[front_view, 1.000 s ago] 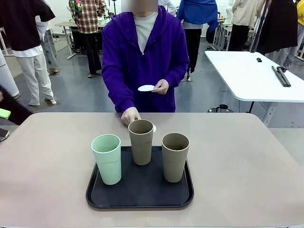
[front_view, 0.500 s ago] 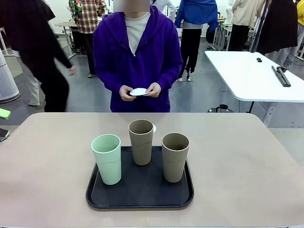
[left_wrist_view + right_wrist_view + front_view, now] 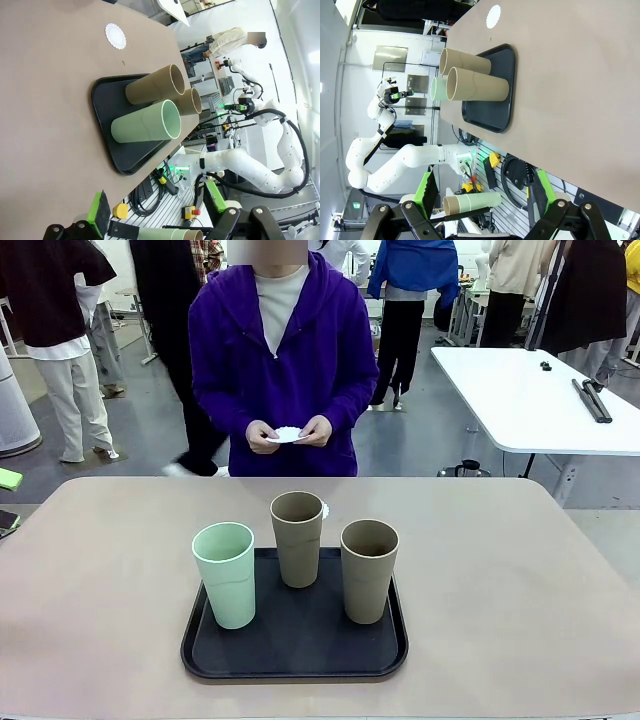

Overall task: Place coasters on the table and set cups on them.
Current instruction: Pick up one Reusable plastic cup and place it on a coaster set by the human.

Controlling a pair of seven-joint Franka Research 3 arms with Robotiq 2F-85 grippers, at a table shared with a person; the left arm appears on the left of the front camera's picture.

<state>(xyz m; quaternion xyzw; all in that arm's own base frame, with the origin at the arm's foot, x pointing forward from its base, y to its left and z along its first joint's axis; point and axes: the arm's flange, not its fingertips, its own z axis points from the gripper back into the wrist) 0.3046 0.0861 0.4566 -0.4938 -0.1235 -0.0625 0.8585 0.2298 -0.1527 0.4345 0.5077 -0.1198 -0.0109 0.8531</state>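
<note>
Front view shows you the mint cup [image 3: 224, 575] and two taupe cups [image 3: 298, 538] [image 3: 369, 570] upright on the black tray [image 3: 295, 670], mid-bench [image 3: 100, 580]. One coaster [image 3: 115, 36] lies on the bench just behind the back taupe cup. The person [image 3: 285, 350] across from you holds more coasters [image 3: 288, 434] in both hands [image 3: 316, 430]. In the wrist views, your left gripper [image 3: 156, 205] and right gripper [image 3: 485, 189] stand wide apart, holding nothing.

A round white scalloped paper coaster [image 3: 325, 510] peeks from behind the middle taupe matte tumbler [image 3: 298, 538]; the person's held doilies [image 3: 288, 434] are too small to count.
</note>
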